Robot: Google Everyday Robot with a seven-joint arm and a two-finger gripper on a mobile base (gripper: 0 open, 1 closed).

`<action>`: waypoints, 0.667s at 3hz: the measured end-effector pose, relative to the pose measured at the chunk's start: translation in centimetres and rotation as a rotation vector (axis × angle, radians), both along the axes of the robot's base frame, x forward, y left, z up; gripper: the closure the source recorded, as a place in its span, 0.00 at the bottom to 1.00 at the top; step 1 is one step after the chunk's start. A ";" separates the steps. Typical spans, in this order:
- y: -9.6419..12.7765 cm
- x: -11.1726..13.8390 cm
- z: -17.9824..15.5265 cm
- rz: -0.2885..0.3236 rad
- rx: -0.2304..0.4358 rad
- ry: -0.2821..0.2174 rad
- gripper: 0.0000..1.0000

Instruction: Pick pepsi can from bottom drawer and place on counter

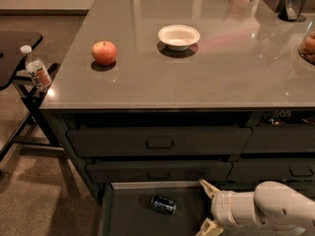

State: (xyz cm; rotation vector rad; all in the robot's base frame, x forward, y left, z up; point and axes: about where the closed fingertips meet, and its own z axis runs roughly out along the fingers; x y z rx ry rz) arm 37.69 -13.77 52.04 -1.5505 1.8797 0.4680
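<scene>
The pepsi can [163,204], dark blue with silver ends, lies on its side on the floor of the open bottom drawer [129,218]. My gripper [207,208] reaches in from the lower right, over the drawer's right part. Its two pale fingers [206,187] are spread wide apart, open and empty. The can lies a short way to the left of the fingertips, not touching them. The glossy grey-brown counter [216,68] tops the cabinet above.
On the counter sit a red apple [104,52] and a white bowl [178,36], with other items along the far right edge. A clear bottle [36,70] stands on a black side table [17,45] at the left. Two closed handled drawers [159,141] sit above the open one.
</scene>
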 end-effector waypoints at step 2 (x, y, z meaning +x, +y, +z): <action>0.6 -0.7 -1.7 0.001 0.029 0.033 0.00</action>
